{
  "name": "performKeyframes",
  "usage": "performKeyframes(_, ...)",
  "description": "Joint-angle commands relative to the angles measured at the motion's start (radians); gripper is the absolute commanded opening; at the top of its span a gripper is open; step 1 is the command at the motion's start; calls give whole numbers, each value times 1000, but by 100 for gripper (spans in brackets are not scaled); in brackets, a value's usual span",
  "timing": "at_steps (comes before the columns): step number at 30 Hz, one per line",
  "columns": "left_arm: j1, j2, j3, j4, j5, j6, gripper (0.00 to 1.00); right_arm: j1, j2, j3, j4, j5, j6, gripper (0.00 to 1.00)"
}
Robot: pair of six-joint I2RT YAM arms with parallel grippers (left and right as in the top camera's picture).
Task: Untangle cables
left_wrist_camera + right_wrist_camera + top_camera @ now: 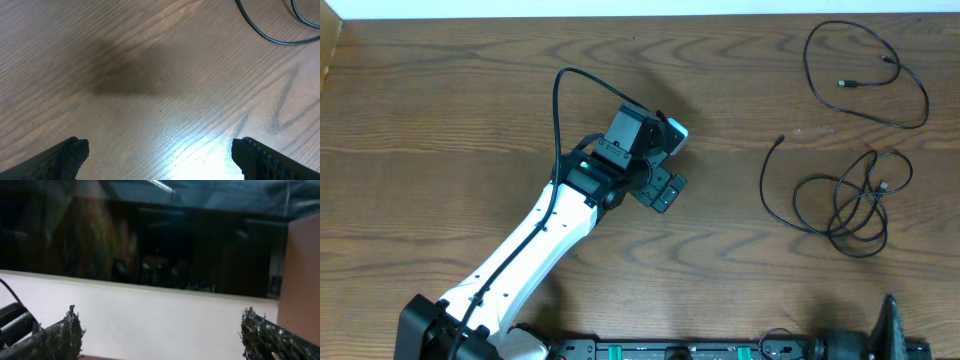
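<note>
Right now my left gripper (160, 162) hangs wide open and empty over the bare table (440, 120). My right gripper (162, 342) gapes too, facing a wall. Black cables (850, 205) lie far right: one loose loop, one tangled bunch nearer me.

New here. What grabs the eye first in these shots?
The left arm, white and black, stretches diagonally to mid-table, the left gripper open over bare wood. On the right side of the table lie black cables: a wide loop near the far edge and an overlapping bundle below it. The right gripper is open and points off the table at a pale wall.
</note>
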Motion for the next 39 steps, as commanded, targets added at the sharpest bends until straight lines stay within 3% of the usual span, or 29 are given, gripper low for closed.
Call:
performKeyframes(1,3,3,12,0,-10,2,98,3,-6,12,-1,-5,-30,99)
performKeyframes(13,3,3,12,0,-10,2,98,-83,-5,12,-47,-4,-30,99)
performKeyframes(30,3,3,12,0,-10,2,98,-93,-5,-6,-67,18,-36,99)
performKeyframes(39,3,3,12,0,-10,2,98,-93,-5,-172,2,18,106,99)
